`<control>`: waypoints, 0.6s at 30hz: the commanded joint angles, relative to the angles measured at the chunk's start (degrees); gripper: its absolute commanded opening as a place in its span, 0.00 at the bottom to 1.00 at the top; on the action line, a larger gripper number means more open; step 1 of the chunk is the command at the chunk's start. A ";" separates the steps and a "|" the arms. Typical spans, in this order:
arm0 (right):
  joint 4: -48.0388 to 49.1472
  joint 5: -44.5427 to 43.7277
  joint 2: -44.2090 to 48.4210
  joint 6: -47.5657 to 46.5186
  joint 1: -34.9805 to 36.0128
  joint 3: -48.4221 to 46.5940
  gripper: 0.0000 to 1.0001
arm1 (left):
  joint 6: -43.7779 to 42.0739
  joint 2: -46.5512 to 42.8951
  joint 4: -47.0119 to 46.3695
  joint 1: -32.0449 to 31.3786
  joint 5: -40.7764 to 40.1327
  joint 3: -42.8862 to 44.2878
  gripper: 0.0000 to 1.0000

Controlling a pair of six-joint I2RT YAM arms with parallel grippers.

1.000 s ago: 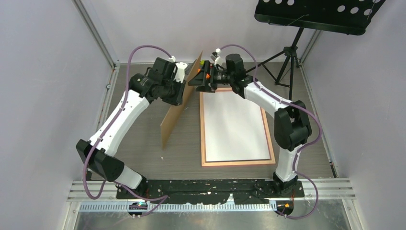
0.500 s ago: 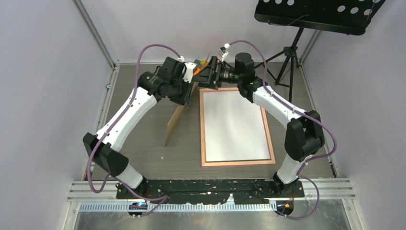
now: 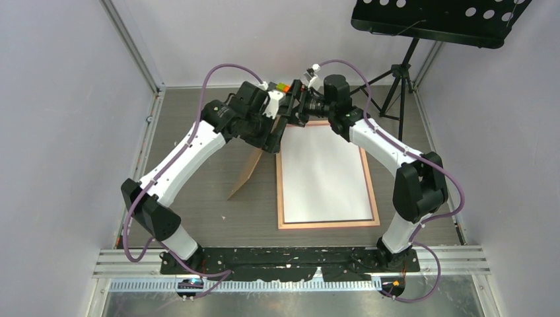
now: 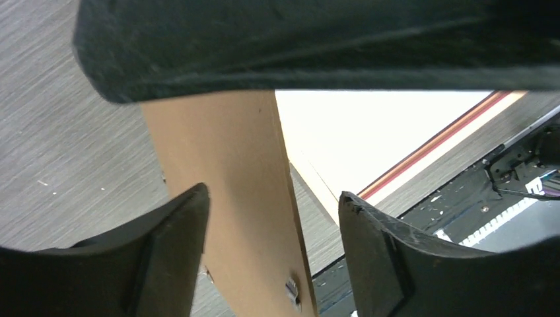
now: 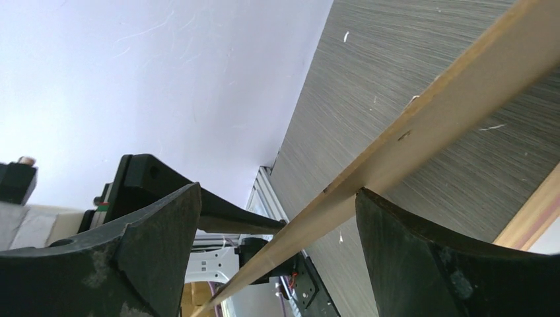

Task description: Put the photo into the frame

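The pink frame (image 3: 328, 224) lies flat on the table with a plain white sheet (image 3: 323, 172) inside it; no printed photo shows. A brown backing board (image 3: 245, 173) stands on its long edge just left of the frame and leans toward it. My left gripper (image 3: 271, 140) is at the board's far end. In the left wrist view its jaws (image 4: 272, 198) are open around the board (image 4: 224, 172), with a gap on the right side. My right gripper (image 3: 292, 112) is open too, and the board's thin edge (image 5: 422, 125) passes between its fingers (image 5: 277, 191).
A black music stand (image 3: 436, 20) on a tripod (image 3: 396, 79) stands at the back right. Lilac walls close in the left, right and back sides. An aluminium rail (image 3: 297, 264) carrying both arm bases runs along the near edge.
My left arm has swung right, carrying the board's far end toward the frame, and its jaws have opened off the board. The right gripper has drawn back slightly and stays open.
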State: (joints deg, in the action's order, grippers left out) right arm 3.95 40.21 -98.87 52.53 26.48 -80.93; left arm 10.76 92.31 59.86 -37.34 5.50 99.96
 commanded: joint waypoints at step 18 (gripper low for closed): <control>-10.71 -14.12 1.63 -10.63 -1.91 4.65 0.41 | -2.40 -13.34 -5.08 0.69 2.01 -4.52 0.98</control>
State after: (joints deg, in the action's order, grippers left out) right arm -8.56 29.10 -98.87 44.88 25.71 -76.75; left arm 10.04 82.48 58.08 -37.67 7.70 96.68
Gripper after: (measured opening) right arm 0.471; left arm 0.976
